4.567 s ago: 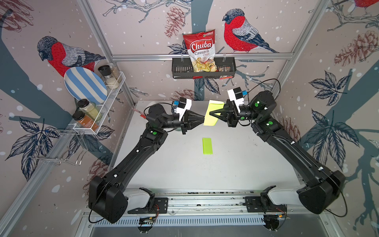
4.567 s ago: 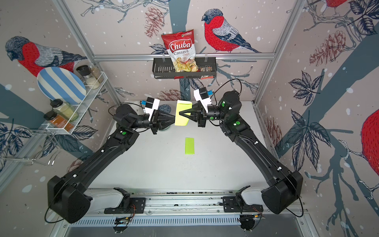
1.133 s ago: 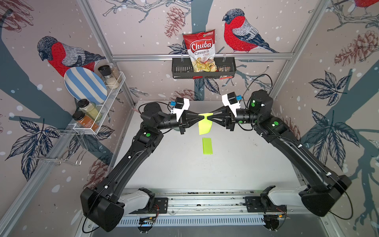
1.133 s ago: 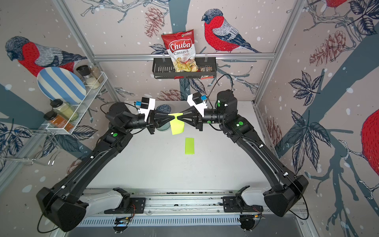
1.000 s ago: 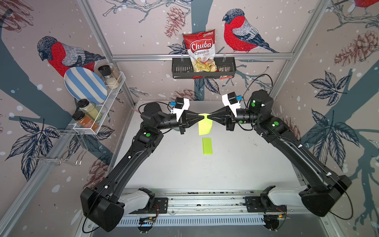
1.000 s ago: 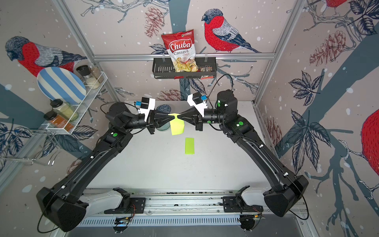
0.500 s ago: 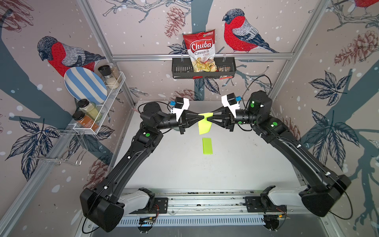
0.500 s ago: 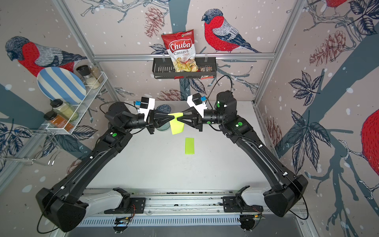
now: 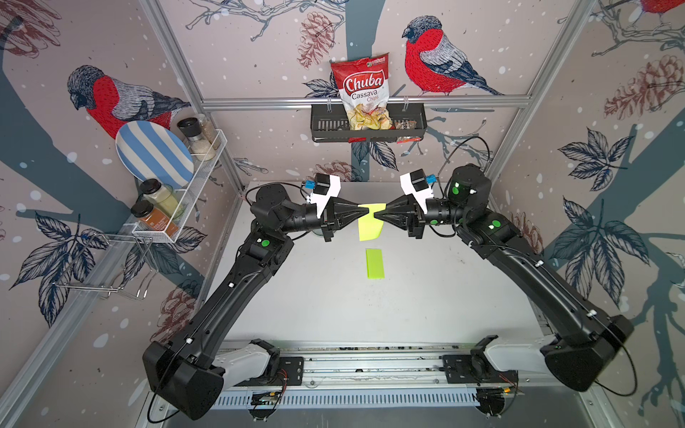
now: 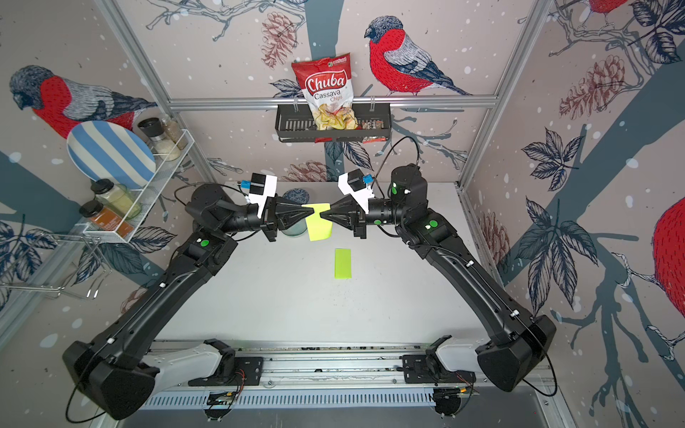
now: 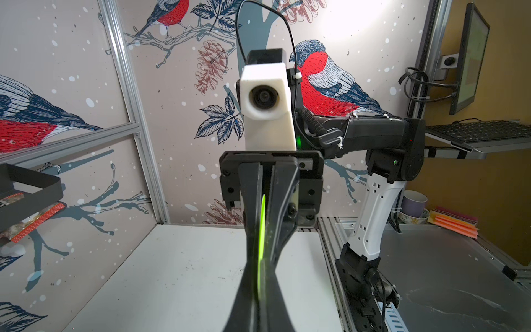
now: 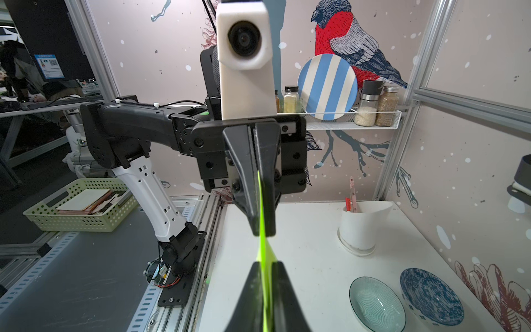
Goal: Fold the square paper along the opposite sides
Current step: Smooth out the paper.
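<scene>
A yellow-green square paper (image 9: 370, 226) (image 10: 318, 226) hangs in the air at the back of the table, pinched along its upper edge. My left gripper (image 9: 368, 212) (image 10: 315, 213) (image 11: 259, 260) is shut on the paper's left side. My right gripper (image 9: 375, 215) (image 10: 321, 214) (image 12: 265, 263) faces it tip to tip. Its jaws stand a narrow gap apart, with the paper (image 12: 262, 238) running edge-on between them. The left wrist view also shows the paper (image 11: 262, 224) edge-on.
A folded green paper strip (image 9: 374, 263) (image 10: 342, 263) lies flat on the white table (image 9: 426, 296) below the grippers. A white pitcher (image 12: 362, 227), a glass bowl (image 12: 376, 304) and a blue bowl (image 12: 431, 296) stand at the back left. A spice rack (image 9: 178, 200) hangs on the left wall.
A second ago my right gripper was shut on the paper; its jaws have since parted a little. The left gripper has kept its grip, and both arms have barely moved.
</scene>
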Action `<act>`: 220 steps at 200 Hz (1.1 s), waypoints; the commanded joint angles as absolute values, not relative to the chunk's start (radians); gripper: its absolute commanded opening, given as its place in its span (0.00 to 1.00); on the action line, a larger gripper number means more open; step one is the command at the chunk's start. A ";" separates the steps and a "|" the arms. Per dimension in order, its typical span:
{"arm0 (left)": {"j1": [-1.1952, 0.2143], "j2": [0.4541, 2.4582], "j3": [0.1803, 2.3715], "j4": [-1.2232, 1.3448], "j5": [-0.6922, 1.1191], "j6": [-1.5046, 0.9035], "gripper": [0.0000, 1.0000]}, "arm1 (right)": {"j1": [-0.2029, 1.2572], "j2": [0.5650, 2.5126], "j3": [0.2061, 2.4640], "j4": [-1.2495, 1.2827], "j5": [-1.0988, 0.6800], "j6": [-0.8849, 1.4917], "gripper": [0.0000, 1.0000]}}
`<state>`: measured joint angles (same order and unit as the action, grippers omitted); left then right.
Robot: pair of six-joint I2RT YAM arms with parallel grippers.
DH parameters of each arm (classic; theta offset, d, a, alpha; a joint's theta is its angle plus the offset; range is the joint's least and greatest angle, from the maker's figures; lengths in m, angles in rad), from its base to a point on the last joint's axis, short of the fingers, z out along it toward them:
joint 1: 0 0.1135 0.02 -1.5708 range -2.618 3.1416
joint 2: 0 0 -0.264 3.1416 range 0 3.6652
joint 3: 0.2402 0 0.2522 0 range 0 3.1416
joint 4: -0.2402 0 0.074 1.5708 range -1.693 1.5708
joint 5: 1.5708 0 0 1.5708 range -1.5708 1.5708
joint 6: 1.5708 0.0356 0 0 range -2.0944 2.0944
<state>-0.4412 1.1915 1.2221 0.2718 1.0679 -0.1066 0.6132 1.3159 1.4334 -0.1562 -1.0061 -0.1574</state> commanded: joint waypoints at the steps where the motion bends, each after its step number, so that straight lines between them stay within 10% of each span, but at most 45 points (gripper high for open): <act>1: -0.439 1.187 1.240 0.290 1.060 -0.103 0.00 | 0.614 1.313 1.428 -0.135 -1.033 -0.153 0.06; 43: -0.440 1.173 1.248 0.285 1.054 -0.097 0.00 | 0.615 1.310 1.423 -0.124 -1.042 -0.147 0.00; 63: -0.439 1.173 1.260 0.278 1.051 -0.091 0.00 | 0.615 1.301 1.408 -0.113 -1.048 -0.147 0.16; 75: -0.440 1.173 1.268 0.272 1.052 -0.087 0.00 | 0.615 1.299 1.402 -0.106 -1.045 -0.140 0.00; 108: -0.439 1.172 1.287 0.261 1.053 -0.078 0.00 | 0.615 1.298 1.394 -0.101 -1.053 -0.136 0.00; 125: -0.440 1.170 1.293 0.265 1.051 -0.079 0.00 | 0.615 1.291 1.380 -0.086 -1.055 -0.135 0.15; 135: -0.439 1.168 1.295 0.264 1.049 -0.078 0.00 | 0.615 1.291 1.378 -0.081 -1.051 -0.129 0.00; 168: -0.439 1.166 1.307 0.258 1.049 -0.073 0.00 | 0.617 1.287 1.359 -0.074 -1.056 -0.124 0.00; 186: -0.439 1.163 1.311 0.254 1.047 -0.069 0.00 | 0.617 1.269 1.330 -0.040 -1.051 -0.113 0.22; 197: -0.439 1.161 1.312 0.253 1.045 -0.068 0.00 | 0.615 1.264 1.321 -0.029 -1.049 -0.103 0.00; 220: -0.440 1.157 1.317 0.251 1.045 -0.065 0.00 | 0.615 1.263 1.314 -0.043 -1.061 -0.111 0.00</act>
<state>-0.4400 1.1633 1.3064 0.2218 1.0466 -0.0746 0.6147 1.2694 1.3212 -0.0631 -1.0481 -0.1127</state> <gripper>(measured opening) 0.049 0.044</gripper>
